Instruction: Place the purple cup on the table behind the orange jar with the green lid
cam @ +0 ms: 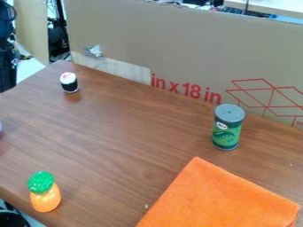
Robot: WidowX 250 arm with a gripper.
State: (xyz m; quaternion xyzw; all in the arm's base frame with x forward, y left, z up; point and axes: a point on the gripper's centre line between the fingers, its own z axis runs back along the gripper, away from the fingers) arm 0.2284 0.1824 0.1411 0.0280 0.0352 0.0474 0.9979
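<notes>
The black robot arm (7, 53) stands at the upper left edge, beside the table's far left corner. Closest to it on the wood is a small upright sushi-like toy (69, 82), black around the side with a white and pinkish top. A green can with a grey lid (227, 127) stands upright right of centre. An orange cloth (219, 197) lies flat at the lower right. Near the front left edge is a toy pineapple (44, 192), orange with a green top.
A tall cardboard sheet (177, 48) with red print walls off the back of the brown wooden table (130, 133). A sliver of a pale purplish object (1, 128) shows at the left edge. Below the front left corner is a dark round object (12, 219).
</notes>
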